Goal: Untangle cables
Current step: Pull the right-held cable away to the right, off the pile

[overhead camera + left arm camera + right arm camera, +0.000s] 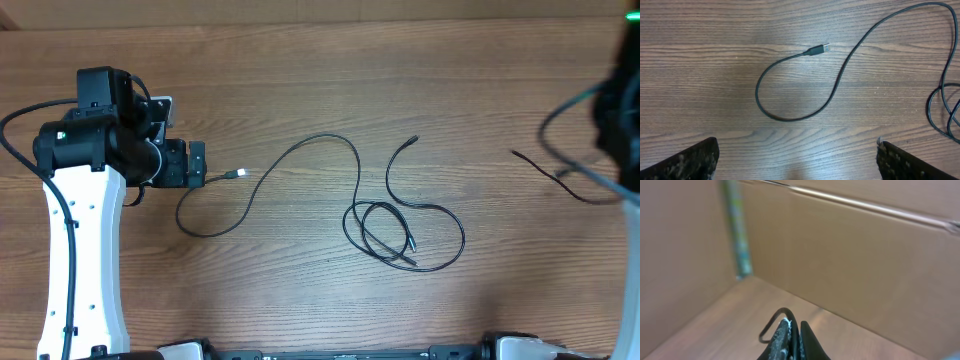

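Thin black cables lie on the wooden table. One long cable (300, 148) ends in a silvery USB plug (238, 174) and runs right into a tangle of loops (380, 235) with a second cable (440, 212). In the left wrist view that plug (821, 49) and its curved cable (760, 100) lie ahead of my left gripper (797, 142), which is open wide over bare wood, just left of the plug overhead (197, 165). A third cable (545, 172) trails at the right. My right gripper (795, 325) is shut on a black cable (771, 325) that loops out beside its tips.
The right arm (618, 120) shows only as a blur at the right edge, raised above the table. Brown cardboard walls (850, 245) stand behind the table. The arm bases (180, 350) sit along the front edge.
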`<state>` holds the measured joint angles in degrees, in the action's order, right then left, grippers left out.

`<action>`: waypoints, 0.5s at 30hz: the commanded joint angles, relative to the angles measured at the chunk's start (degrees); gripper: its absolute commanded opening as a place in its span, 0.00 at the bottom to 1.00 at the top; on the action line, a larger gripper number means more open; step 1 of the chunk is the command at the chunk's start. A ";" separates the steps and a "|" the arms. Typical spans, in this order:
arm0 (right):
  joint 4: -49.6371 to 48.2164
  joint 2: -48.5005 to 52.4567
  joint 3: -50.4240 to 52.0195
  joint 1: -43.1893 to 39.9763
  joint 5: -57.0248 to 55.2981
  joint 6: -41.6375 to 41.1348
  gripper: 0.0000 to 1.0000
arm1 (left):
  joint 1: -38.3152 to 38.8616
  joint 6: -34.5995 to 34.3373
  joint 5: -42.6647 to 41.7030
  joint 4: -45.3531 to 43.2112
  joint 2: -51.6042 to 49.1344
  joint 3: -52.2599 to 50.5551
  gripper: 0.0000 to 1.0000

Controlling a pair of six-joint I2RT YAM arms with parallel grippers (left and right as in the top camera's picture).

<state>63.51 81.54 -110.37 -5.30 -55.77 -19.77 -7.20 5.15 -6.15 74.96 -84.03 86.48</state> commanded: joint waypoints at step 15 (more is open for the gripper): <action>4.50 13.16 -0.48 -42.58 43.78 -1.70 0.04 | 0.11 1.51 0.22 -0.24 -0.09 -0.26 1.00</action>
<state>68.16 91.57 -110.34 -44.69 -20.53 -20.99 -7.20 5.15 -6.13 74.96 -84.03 86.48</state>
